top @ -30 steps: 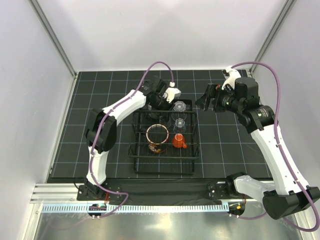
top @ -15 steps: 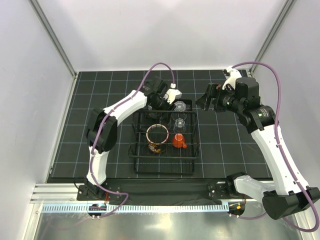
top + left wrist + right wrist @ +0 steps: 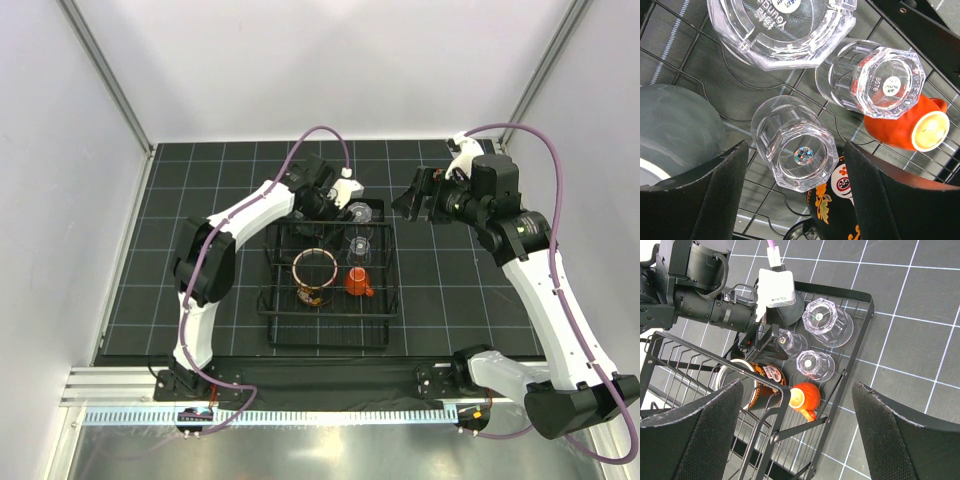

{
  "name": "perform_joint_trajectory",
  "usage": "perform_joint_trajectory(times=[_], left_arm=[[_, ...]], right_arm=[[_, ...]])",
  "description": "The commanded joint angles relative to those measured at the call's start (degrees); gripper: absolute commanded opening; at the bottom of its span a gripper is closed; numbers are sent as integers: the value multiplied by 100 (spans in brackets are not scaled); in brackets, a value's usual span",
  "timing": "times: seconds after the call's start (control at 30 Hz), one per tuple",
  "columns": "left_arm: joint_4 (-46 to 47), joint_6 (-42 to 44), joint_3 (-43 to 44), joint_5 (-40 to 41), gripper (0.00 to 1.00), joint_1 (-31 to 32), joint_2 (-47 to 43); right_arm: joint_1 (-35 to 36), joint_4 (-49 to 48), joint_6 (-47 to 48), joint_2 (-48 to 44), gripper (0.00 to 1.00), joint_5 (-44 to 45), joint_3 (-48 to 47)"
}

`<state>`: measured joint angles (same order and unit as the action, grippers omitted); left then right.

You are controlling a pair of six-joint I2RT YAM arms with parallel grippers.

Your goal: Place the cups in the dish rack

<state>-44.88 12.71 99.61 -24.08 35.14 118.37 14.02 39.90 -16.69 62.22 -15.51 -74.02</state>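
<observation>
The black wire dish rack [image 3: 270, 300] holds the dark patterned mug [image 3: 315, 275], the orange cup [image 3: 358, 282] and clear cups [image 3: 360, 247]. In the left wrist view a small clear cup [image 3: 795, 150] stands upside down on the grid between the fingers of my left gripper [image 3: 796, 165]. The jaws are open, with a gap on each side of it. Around it are a second small clear cup [image 3: 875, 80], a larger clear cup [image 3: 780, 25], the orange cup [image 3: 905, 125], the mug [image 3: 840, 210] and a grey-green cup [image 3: 675, 130]. My right gripper [image 3: 797, 405] hovers open and empty to the right of the rack [image 3: 860, 340].
The rack's nearest strip [image 3: 325, 325] is bare wire grid. The left arm [image 3: 700, 290] reaches over the rack's far left corner. Black gridded matting [image 3: 450, 290] surrounds the rack, with white walls at the back and sides.
My left gripper's jaws have widened around the small clear cup. Neither arm has visibly shifted in the top view.
</observation>
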Motion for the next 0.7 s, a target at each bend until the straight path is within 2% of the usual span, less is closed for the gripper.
perform_joint_trajectory(times=[0.0, 0.53, 0.67], left_arm=[[23, 83, 207, -150, 75, -24, -200], [5, -321, 621, -1213, 73, -393, -446], [120, -453, 630, -1749, 72, -534, -595]], right_arm=[[-40, -193, -19, -131, 89, -58, -16], [-49, -202, -36, -104, 89, -93, -69], [-57, -193, -28, -96, 89, -102, -78]])
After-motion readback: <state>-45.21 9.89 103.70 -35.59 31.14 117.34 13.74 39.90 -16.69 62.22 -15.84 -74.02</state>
